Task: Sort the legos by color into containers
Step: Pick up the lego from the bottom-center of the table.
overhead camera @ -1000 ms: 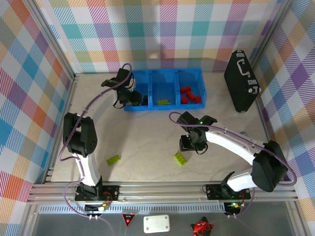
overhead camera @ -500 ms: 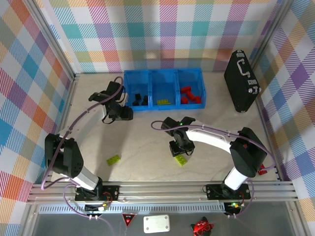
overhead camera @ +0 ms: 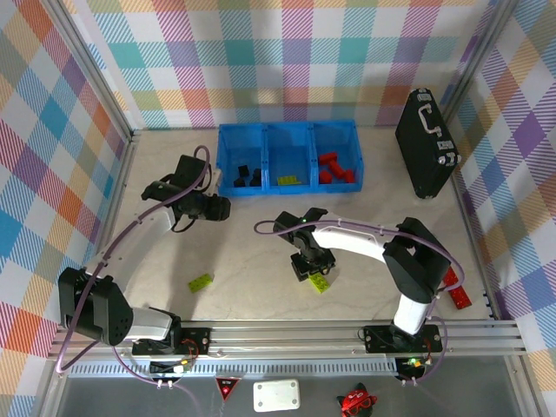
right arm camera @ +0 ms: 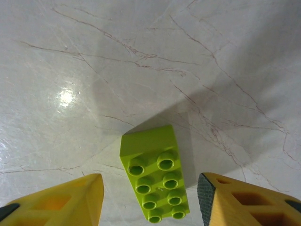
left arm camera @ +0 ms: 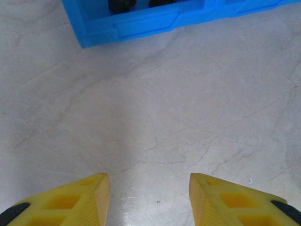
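Top external view: the bin (overhead camera: 288, 127) stands at the middle of the table's (overhead camera: 261, 234) back edge, its three compartments side by side. Black bricks (overhead camera: 248, 177) lie in the left compartment, green bricks (overhead camera: 290, 181) in the middle one and red bricks (overhead camera: 334, 168) in the right one. The case (overhead camera: 426, 143) stands upright near the back right corner, well apart from the bin.

The left gripper (overhead camera: 219, 207) hangs just in front of the bin's front left corner. In the left wrist view its two fingers (left arm camera: 89, 195) stand apart over bare table with nothing between them: released and empty. The bin's front wall crosses the top of that view.

The right gripper (overhead camera: 311, 266) is over the middle of the table, toward the front edge, at a green brick (overhead camera: 319, 282). In the right wrist view that brick lies studs up on the table between the fingers (right arm camera: 80, 193), with a clear gap on each side; the jaws are spread and grasp nothing.

A second green brick (overhead camera: 201, 281) lies flat near the front left of the table, well apart from both grippers. A red brick (overhead camera: 457, 293) lies by the right edge near the front corner.
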Controlling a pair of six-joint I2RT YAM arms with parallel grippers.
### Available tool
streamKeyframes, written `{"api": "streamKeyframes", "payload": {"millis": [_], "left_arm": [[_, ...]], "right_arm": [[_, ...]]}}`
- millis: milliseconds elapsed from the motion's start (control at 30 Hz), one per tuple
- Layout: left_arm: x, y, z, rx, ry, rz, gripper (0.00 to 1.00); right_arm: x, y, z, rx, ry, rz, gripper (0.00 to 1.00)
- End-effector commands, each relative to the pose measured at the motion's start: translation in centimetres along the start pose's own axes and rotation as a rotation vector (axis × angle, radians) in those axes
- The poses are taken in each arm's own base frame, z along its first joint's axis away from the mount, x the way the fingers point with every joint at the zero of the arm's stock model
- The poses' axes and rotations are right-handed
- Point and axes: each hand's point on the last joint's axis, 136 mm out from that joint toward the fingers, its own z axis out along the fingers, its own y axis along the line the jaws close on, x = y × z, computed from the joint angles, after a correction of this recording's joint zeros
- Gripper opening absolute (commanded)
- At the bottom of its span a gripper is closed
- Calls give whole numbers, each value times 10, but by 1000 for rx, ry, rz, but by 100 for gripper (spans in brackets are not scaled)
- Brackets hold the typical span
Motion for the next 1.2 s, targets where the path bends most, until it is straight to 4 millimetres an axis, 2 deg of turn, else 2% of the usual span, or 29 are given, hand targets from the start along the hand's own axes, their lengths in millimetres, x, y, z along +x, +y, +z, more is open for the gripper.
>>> {"api": "streamKeyframes", "payload": {"millis": [0,500,733,1167], "left_arm": [[-5,-4,-4,26,-46,36,49],[-5,-2,-1,16,-45,43,49],[-5,-3,-1,23,-43,42,49],[-5,-2,-3,15,-49,42,49]], "right_arm": [[-2,3,-1,21,10,-32,58],[2,8,18,46,54,-59,57],[2,7,21,58,56,-58,50],[-1,7,13,59,29,-44,37]]}}
